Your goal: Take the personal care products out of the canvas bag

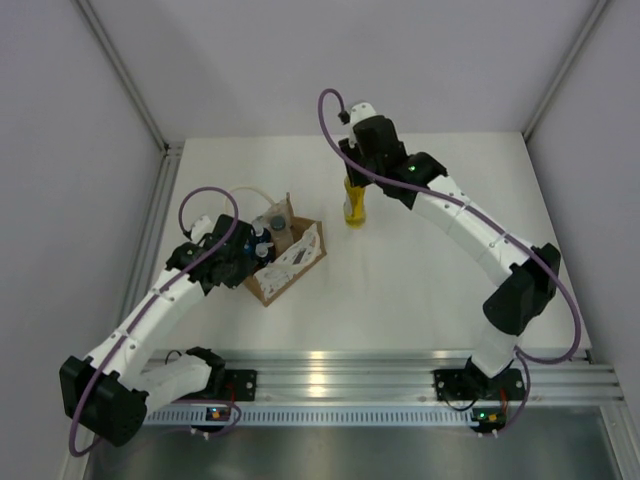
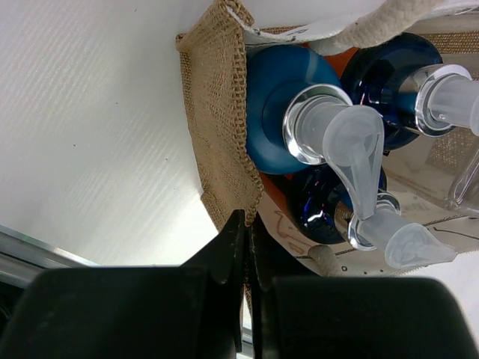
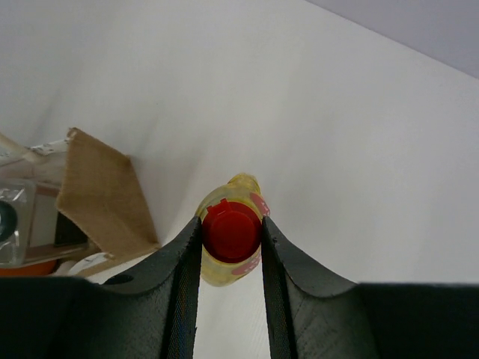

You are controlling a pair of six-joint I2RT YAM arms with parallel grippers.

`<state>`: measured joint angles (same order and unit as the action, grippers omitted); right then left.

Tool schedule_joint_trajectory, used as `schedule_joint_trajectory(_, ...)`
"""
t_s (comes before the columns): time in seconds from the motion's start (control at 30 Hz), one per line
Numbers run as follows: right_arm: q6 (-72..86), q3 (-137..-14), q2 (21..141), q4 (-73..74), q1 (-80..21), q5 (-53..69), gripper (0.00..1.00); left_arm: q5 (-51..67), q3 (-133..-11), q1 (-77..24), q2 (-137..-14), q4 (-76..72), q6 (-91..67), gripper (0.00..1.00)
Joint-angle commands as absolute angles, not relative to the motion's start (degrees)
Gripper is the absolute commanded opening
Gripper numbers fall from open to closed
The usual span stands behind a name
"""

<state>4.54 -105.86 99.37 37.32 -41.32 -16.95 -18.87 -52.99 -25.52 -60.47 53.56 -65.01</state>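
Note:
The canvas bag (image 1: pixel 287 262) stands left of the table's middle; it also shows in the left wrist view (image 2: pixel 221 112) and the right wrist view (image 3: pixel 101 198). My left gripper (image 1: pixel 243 262) (image 2: pixel 248 221) is shut on the bag's woven rim at its near corner. Inside the bag are three blue bottles with clear pump heads (image 2: pixel 352 146), and a pale translucent bottle (image 2: pixel 449 161). The yellow bottle (image 1: pixel 354 208) hangs upright above the table, right of the bag. My right gripper (image 1: pixel 353 180) (image 3: pixel 230 226) is shut on its red cap (image 3: pixel 230 233).
The bag's white loop handle (image 1: pixel 250 192) hangs over its far left side. An aluminium rail (image 1: pixel 400 365) runs along the table's near edge. Grey walls close the table on the left, back and right.

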Motion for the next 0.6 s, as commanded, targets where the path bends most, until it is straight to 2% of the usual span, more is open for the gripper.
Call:
schedule_joint_trajectory(0.0, 5.27, -103.80, 93.42, 19.96, -37.71, -12.84, 0.00, -16.44, -51.24, -25.49, -60.21, 55.55, -64.86, 0.00)
schedule_joint_trajectory(0.57, 5.27, -99.32, 104.41, 17.75, -28.92, -8.09, 0.00, -15.82, -52.12, -25.40, -60.21, 55.55, -64.51, 0.00)
